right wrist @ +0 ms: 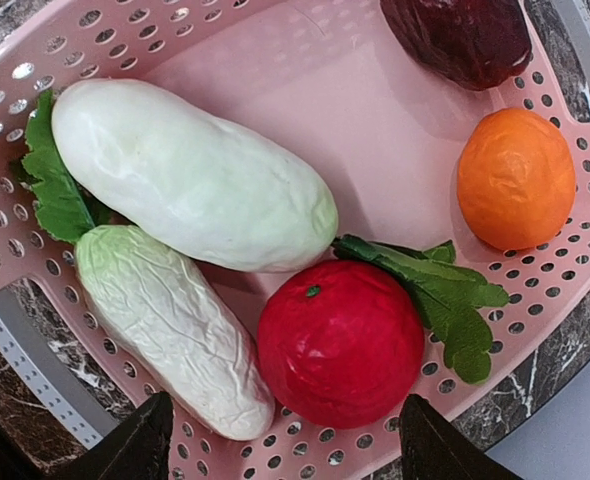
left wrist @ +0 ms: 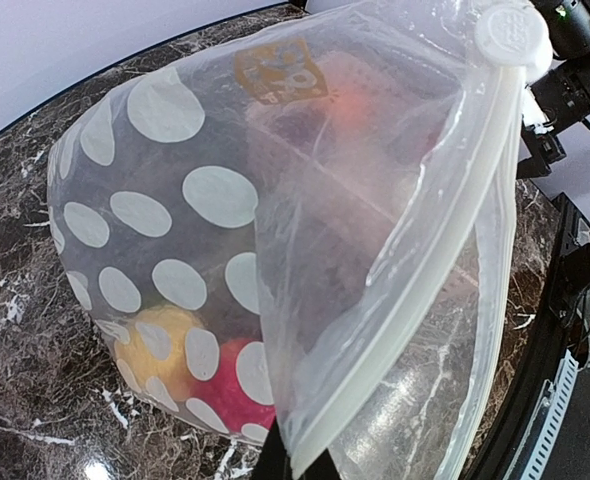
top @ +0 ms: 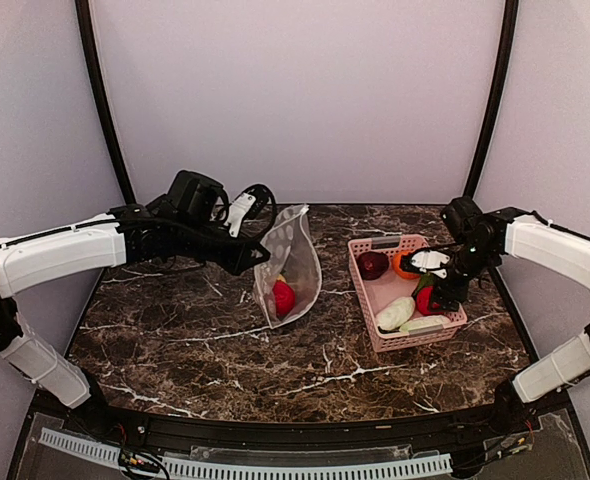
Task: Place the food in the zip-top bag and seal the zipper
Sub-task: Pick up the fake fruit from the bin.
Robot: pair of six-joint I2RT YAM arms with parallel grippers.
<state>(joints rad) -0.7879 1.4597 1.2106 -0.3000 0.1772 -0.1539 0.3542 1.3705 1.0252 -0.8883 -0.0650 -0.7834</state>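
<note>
My left gripper (top: 258, 252) is shut on the mouth edge of the dotted zip-top bag (top: 297, 262) and holds it up and open on the table. In the left wrist view the zipper strip (left wrist: 425, 270) runs up to its white end (left wrist: 512, 30). A yellow fruit (left wrist: 155, 350) and a red one (left wrist: 230, 385) lie inside the bag. My right gripper (right wrist: 287, 455) is open, low over the pink basket (right wrist: 175, 30), its fingertips either side of a red fruit (right wrist: 340, 340). Beside it lie the radish (right wrist: 195, 175), cabbage (right wrist: 165, 320), orange (right wrist: 515, 178) and maroon fruit (right wrist: 465, 35).
The basket (top: 415, 338) stands on the right of the dark marble table, a hand's width from the bag. Black frame posts rise at the back left and back right. The table's right edge runs close to the basket.
</note>
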